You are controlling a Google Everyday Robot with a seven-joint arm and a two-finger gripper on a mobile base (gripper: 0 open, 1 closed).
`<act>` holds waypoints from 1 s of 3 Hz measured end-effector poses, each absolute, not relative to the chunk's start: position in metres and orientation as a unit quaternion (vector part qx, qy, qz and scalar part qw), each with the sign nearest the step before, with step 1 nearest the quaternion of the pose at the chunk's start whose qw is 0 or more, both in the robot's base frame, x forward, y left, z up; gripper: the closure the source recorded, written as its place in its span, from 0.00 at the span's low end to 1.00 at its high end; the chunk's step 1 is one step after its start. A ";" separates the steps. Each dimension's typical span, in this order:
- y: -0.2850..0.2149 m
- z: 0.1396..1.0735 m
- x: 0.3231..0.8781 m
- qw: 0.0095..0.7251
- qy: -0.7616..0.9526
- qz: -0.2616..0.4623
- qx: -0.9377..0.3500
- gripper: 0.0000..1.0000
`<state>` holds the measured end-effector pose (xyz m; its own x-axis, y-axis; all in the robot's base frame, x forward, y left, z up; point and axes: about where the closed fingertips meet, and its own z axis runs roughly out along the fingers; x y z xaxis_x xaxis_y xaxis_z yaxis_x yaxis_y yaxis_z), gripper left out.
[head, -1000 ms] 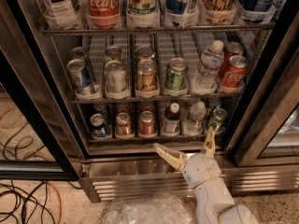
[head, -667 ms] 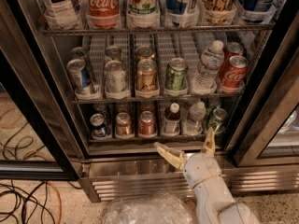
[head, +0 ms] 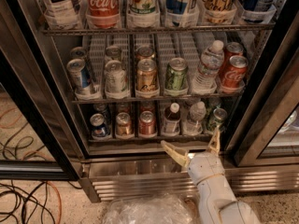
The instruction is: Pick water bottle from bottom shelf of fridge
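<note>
The fridge [head: 122, 167] stands open in front of me. On its bottom shelf [head: 140, 139] the water bottle [head: 195, 119], small, clear and ribbed with a white cap, stands second from the right. A dark-liquid bottle [head: 172, 119] is to its left and a green can [head: 217, 119] to its right. My gripper [head: 192, 146] is open just below and in front of the shelf's lip, under the water bottle and apart from it. Its fingers are spread wide and point up at the shelf, holding nothing.
Several cans [head: 124, 124] fill the shelf's left lanes. A taller labelled clear bottle [head: 208, 67] and more cans stand on the middle shelf. Black door frames [head: 31, 111] flank the opening. Crumpled clear plastic [head: 145, 211] lies on the floor, with cables [head: 28, 199] at left.
My gripper has edged slightly up and to the right toward the shelf lip; its fingers stay spread. Nothing on the shelves has moved.
</note>
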<state>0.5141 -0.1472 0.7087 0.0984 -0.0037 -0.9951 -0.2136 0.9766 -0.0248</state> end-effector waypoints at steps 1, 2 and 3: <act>-0.155 0.696 0.524 0.756 0.646 0.057 -0.083 0.00; -0.161 0.668 0.542 0.770 0.633 0.052 -0.067 0.00; -0.161 0.668 0.542 0.770 0.633 0.052 -0.067 0.00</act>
<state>0.5423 -0.1613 0.6681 0.1942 -0.0042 -0.9810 -0.1653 0.9856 -0.0369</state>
